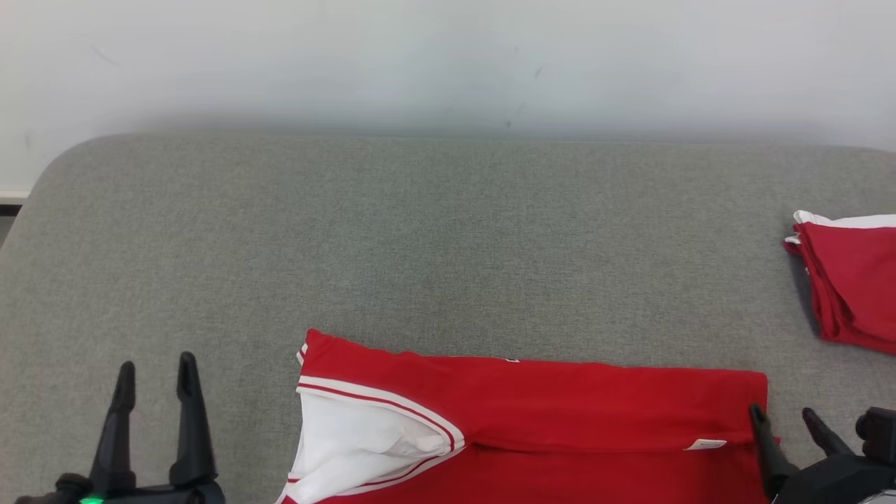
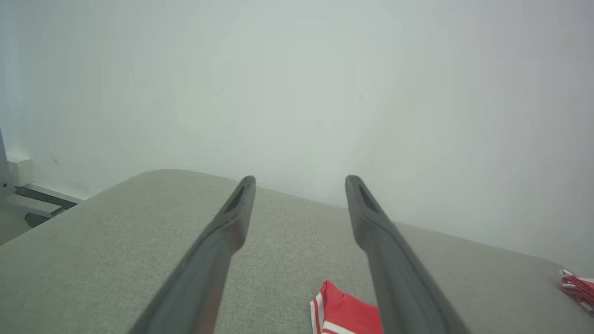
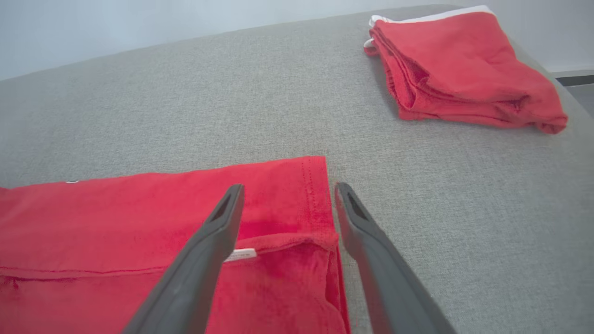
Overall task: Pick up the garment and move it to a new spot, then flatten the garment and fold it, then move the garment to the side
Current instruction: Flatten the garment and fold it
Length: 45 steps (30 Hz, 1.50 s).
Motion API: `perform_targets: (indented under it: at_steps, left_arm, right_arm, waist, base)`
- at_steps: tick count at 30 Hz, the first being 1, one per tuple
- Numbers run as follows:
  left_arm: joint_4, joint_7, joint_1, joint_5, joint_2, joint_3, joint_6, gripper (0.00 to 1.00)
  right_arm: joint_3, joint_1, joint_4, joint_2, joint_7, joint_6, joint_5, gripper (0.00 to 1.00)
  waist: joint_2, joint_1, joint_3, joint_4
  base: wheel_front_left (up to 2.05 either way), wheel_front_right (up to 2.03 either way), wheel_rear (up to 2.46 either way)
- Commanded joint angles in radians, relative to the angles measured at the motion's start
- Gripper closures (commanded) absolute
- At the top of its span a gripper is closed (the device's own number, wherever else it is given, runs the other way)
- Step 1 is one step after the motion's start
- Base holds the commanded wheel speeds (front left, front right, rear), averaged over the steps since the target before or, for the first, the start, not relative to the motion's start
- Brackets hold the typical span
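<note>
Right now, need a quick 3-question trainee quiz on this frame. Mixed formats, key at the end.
1. True or false: the left gripper is shut on the garment.
2. Where does the folded red stack lie? A) at the robot's far right on the grey surface; B) under the left gripper; C) on top of the garment.
3. Fill the blank: the right gripper is open, one finger over the cloth and one over the grey surface, straddling the garment's ___ edge (robot's side).

Key: 1 false, it is open and apart from the garment. 2 A. 3 right.
</note>
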Motion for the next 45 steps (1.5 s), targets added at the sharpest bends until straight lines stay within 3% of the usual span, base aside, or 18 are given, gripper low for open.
perform_targets:
  at_steps: [1,7,18,26,36,42,43,45]
  left_arm:
    - [-0.01,-0.003,0.013,0.007,-0.008,0.023,-0.018,0.0]
    - [-0.015,-0.003,0.029,0.013,-0.031,0.081,-0.073,0.0]
    - [0.103,-0.003,0.035,-0.024,-0.016,0.032,-0.092,0.0]
    - [0.157,0.0,0.018,-0.056,0.009,-0.007,-0.091,0.0]
    - [0.168,-0.001,0.006,-0.078,0.014,-0.013,-0.092,0.0]
    - [0.174,-0.002,0.004,-0.083,0.005,-0.028,-0.092,0.0]
    - [0.174,-0.002,0.004,-0.083,0.004,-0.03,-0.092,0.0]
    - [0.175,-0.002,0.001,-0.083,0.003,-0.033,-0.092,0.0]
  right_arm:
    - [-0.014,-0.013,0.021,0.011,-0.029,0.0,-0.002,0.0]
    - [-0.053,-0.05,0.161,0.022,-0.1,0.0,0.007,0.0]
    - [-0.039,-0.141,0.356,0.021,-0.139,0.0,-0.015,0.0]
    - [-0.051,-0.17,0.457,0.021,-0.071,0.0,-0.048,0.0]
    - [-0.036,-0.191,0.486,0.022,-0.019,0.0,-0.049,0.0]
    - [-0.021,-0.18,0.496,0.026,0.089,0.001,-0.038,0.02]
    - [-0.019,-0.177,0.491,0.027,0.098,0.001,-0.036,0.33]
    - [-0.017,-0.174,0.479,0.026,0.113,0.001,-0.034,0.73]
  waist:
    - [0.0,0.0,-0.01,-0.012]
    - [0.0,0.0,-0.034,-0.026]
    - [0.0,0.0,-0.046,-0.033]
    - [0.0,0.0,-0.038,-0.026]
    - [0.0,0.0,-0.015,-0.021]
    - [0.0,0.0,-0.006,-0.011]
    - [0.0,0.0,-0.005,-0.01]
    - [0.0,0.0,-0.003,-0.009]
  base:
    - [0.0,0.0,0.0]
    - [0.0,0.0,0.0]
    - [0.0,0.0,0.0]
    - [0.0,0.0,0.0]
    - [0.0,0.0,0.0]
    - [0.0,0.0,0.0]
    - [0.0,0.0,0.0]
    - [0.0,0.0,0.0]
